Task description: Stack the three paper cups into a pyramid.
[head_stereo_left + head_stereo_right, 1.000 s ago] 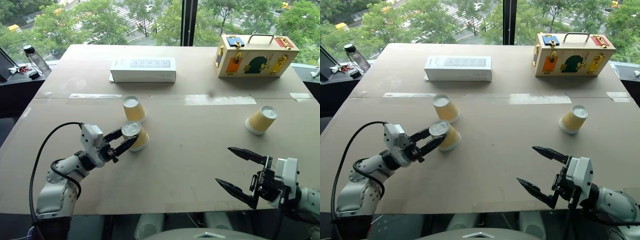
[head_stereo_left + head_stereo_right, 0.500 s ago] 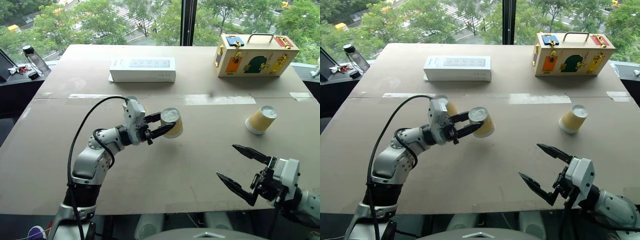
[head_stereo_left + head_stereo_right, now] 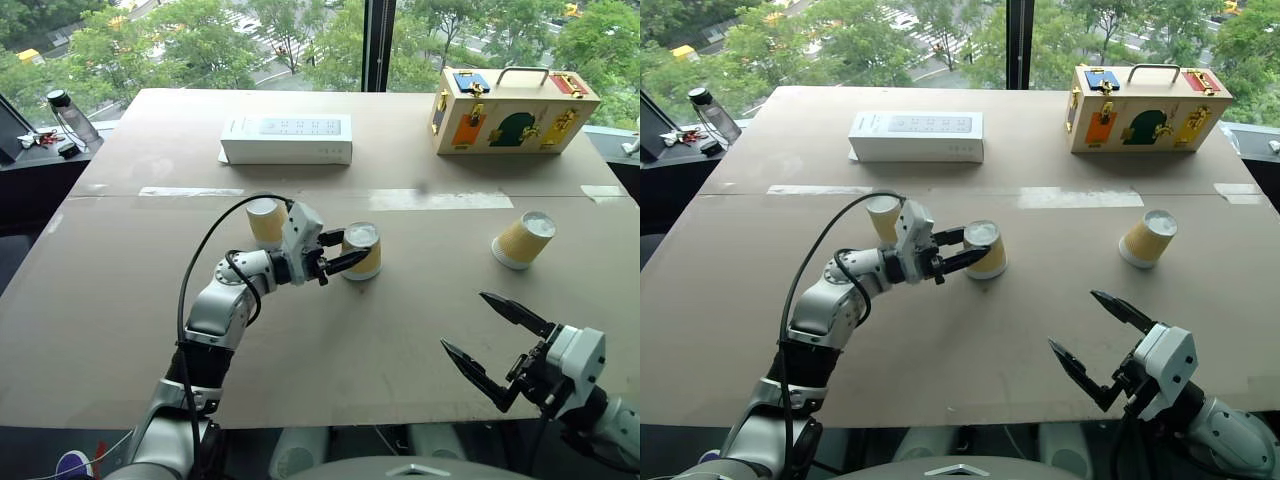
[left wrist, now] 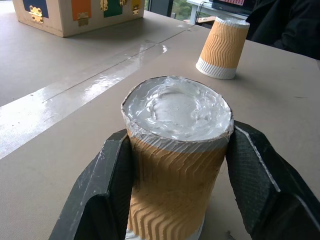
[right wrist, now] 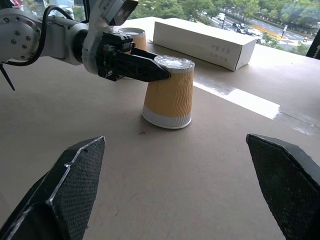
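Nearest the robot, the right gripper [image 3: 498, 345] hangs over the near right edge of the table [image 3: 400, 330], its two black fingers spread wide with nothing between them, pointing roughly level, forward and toward the middle cup. That middle cup [image 3: 361, 251], the landmark here, stands upside down near the table's centre: its long axis is upright, the wide white rim down on the board and the narrow white base facing up. In the right wrist view its rim [image 5: 167, 120] appears to rest flat on the surface, the ribbed yellow-tan side tapering upward. The left gripper [image 3: 344, 251] pinches this cup just below its upturned base, one finger on each side, as the left wrist view shows with the fingers [image 4: 116, 175] pressed against the ribbed wall. The left arm reaches in from the cup's left, forearm about level, the elbow bent out over the table, a black cable looping above it. Just behind the left wrist and to the left of the middle cup stands a second cup [image 3: 265, 219], also inverted and upright, partly hidden by the gripper body. Well to the right of the middle cup, a third cup [image 3: 522, 239] sits inverted and upright, apart from everything. Farther back from the middle cup lies a white box [image 3: 286, 139], and beyond to the right a wooden case [image 3: 513, 110] with coloured latches.
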You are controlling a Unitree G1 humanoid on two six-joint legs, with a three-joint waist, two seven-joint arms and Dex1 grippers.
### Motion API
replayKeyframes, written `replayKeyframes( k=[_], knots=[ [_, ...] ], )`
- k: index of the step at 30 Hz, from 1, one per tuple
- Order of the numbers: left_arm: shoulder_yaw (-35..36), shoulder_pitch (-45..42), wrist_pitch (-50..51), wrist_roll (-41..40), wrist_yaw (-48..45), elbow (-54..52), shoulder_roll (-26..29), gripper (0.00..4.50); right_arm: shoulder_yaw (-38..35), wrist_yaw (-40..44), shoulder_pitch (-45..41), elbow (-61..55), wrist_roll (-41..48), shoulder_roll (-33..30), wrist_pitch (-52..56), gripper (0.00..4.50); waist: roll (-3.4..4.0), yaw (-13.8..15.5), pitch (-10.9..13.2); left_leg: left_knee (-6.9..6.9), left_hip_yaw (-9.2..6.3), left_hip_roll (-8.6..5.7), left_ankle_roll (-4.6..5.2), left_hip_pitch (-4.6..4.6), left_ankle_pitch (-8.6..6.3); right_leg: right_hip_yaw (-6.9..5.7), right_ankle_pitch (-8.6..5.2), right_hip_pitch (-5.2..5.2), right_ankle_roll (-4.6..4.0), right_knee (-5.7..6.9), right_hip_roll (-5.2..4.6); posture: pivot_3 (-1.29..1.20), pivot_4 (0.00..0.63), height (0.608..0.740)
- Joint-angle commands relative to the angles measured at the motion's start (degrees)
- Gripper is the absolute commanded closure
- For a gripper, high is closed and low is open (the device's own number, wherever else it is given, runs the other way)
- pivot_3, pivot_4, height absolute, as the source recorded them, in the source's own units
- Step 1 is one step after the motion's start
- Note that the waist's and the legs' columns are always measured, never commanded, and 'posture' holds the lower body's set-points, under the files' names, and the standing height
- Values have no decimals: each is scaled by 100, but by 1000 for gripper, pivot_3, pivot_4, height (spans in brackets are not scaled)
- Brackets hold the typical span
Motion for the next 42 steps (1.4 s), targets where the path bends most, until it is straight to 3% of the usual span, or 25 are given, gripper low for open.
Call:
replayKeyframes(
  k=[1,15,20,21,24,28,31,35,42],
  knots=[
    [-88,-343,-46,-68,-86,-45,-255,2365,-15,-64,23,-280,-1,28,-128,0,0,10,0,4,-4,-1,0,-4,0,-2,0,0,0,0,0,0,150,740],
    [-549,-854,-642,538,-225,1202,-1034,2365,-110,-185,115,-291,31,24,-120,0,1,-6,-1,6,-6,-7,1,-7,0,-3,11,0,18,0,2,0,150,740],
    [-492,-892,-638,528,-322,1076,-1036,137,-156,-226,201,-320,18,32,-135,0,2,-11,-1,6,-6,-7,1,-7,0,-2,11,0,18,1,2,0,150,740],
    [-410,-851,-551,465,-296,915,-982,8,-162,-247,207,-327,8,34,-127,0,2,-11,-1,6,-7,-6,1,-7,0,-2,11,0,18,1,2,0,150,740],
    [-123,-602,-328,170,-322,252,-726,8,-158,-269,228,-329,-13,38,-137,0,2,-26,-1,6,-6,-5,1,-7,0,-2,11,-1,18,2,2,0,150,740],
    [786,136,253,-688,-302,-820,-136,8,-108,-230,146,-248,-22,30,-173,0,12,-63,-5,1,-5,4,0,-4,0,1,10,-5,16,4,-1,0,150,740],
    [1296,727,210,-881,-270,-1122,229,8,-72,-151,36,-182,30,14,-205,0,19,-29,-8,0,-5,7,0,0,0,-2,-2,-4,-4,6,-11,0,150,740],
    [2279,1716,60,-1039,-190,-932,678,8,147,72,-494,-144,375,-37,-140,0,21,-27,-13,0,2,0,0,4,0,4,-3,-3,-5,6,-14,0,150,740],
    [2623,1375,-278,-714,150,3,920,8,315,450,-945,-87,629,-341,-13,0,13,137,-17,10,-18,-8,1,0,1,-19,-12,1,11,6,-14,0,150,740]
  ],
)
